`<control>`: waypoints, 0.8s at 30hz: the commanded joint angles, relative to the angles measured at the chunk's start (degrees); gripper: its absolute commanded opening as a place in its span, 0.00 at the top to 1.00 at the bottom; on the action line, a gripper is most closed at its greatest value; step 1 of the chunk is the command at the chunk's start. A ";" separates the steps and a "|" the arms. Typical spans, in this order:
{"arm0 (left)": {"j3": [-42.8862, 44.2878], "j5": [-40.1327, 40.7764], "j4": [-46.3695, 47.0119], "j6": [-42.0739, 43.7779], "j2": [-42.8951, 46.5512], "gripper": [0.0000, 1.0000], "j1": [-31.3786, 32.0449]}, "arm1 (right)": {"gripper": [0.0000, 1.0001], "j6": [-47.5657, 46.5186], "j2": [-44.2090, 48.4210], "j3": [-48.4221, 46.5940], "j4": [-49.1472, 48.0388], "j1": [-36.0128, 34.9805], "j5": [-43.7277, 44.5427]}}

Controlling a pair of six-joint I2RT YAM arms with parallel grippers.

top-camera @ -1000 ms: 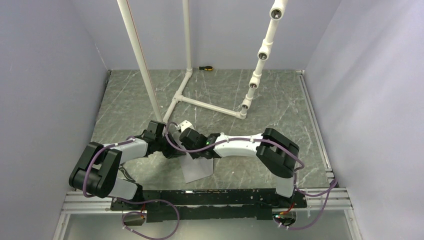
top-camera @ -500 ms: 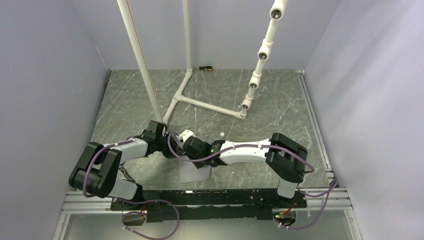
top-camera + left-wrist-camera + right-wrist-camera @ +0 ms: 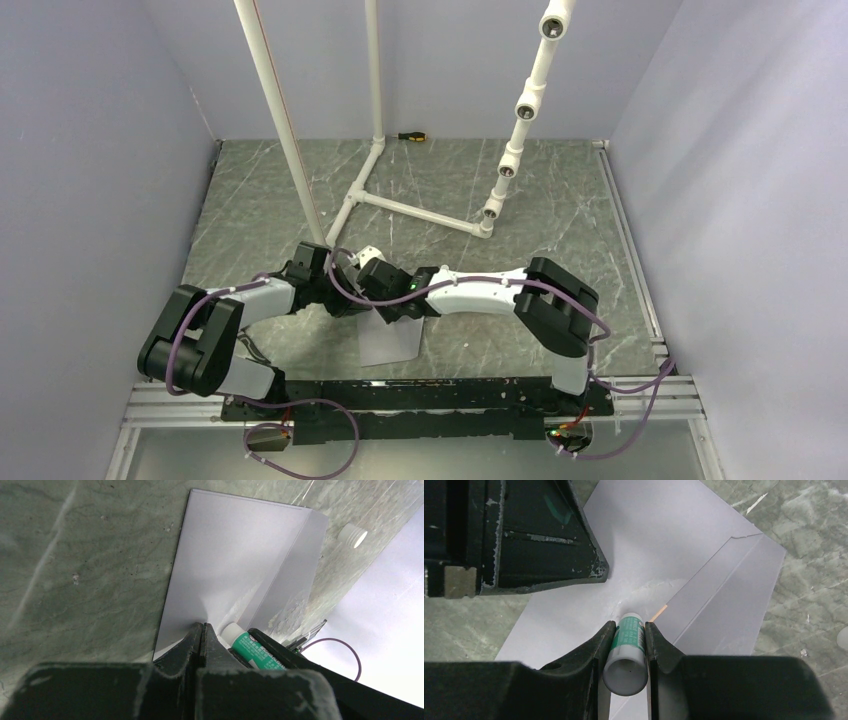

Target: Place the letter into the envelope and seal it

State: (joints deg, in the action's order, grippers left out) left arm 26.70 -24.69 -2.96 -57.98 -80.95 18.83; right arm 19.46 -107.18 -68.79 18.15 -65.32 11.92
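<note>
The pale grey envelope [image 3: 392,343] lies flat on the marble table, its flap open [image 3: 734,595]. At its mouth a thin tan sliver of the letter [image 3: 658,613] shows; the rest is hidden inside. My left gripper [image 3: 201,626] is shut, and its closed tips press down on the envelope [image 3: 235,555]. My right gripper [image 3: 629,625] is shut on a green-and-white glue stick [image 3: 628,640]. The stick's tip touches the envelope [image 3: 664,540] beside the left fingertips. From above, both grippers meet over the envelope's far edge, left gripper [image 3: 352,300] and right gripper [image 3: 388,303].
A white round cap [image 3: 353,535] lies on the table just past the envelope's flap side. A white pipe frame [image 3: 400,205] stands behind the arms, with a screwdriver [image 3: 411,135] at the back wall. Grey walls close in both sides.
Half a second ago the right arm stood farther right and nearer; it has come back to its place of one second ago. The left arm has stayed put.
</note>
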 commanded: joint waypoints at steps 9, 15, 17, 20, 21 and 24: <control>-2.58 7.67 -5.94 2.52 -1.85 0.98 -1.47 | 1.00 -2.76 5.27 6.53 -1.01 -3.85 -5.87; -2.71 7.38 -5.49 2.35 -2.35 0.98 -1.68 | 1.00 -2.55 2.12 4.60 -0.55 -3.06 -2.48; -2.72 7.24 -5.47 2.34 -2.39 0.98 -1.69 | 1.00 -2.30 0.92 3.55 -0.81 -1.91 -1.61; -2.73 7.37 -5.65 2.43 -2.23 0.98 -1.78 | 1.00 -2.36 -0.38 1.69 -0.80 -0.41 0.52; -2.66 7.38 -5.72 2.47 -2.16 0.98 -1.78 | 1.00 -2.47 -0.62 0.73 -0.63 0.04 0.94; -2.49 7.34 -5.91 2.67 -2.11 0.98 -1.87 | 1.00 -2.54 -0.13 -0.40 -1.10 1.33 0.78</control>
State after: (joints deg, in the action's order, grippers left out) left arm 26.57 -25.71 -2.81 -57.95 -81.23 17.82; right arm 16.97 -106.17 -67.20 16.29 -66.06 10.09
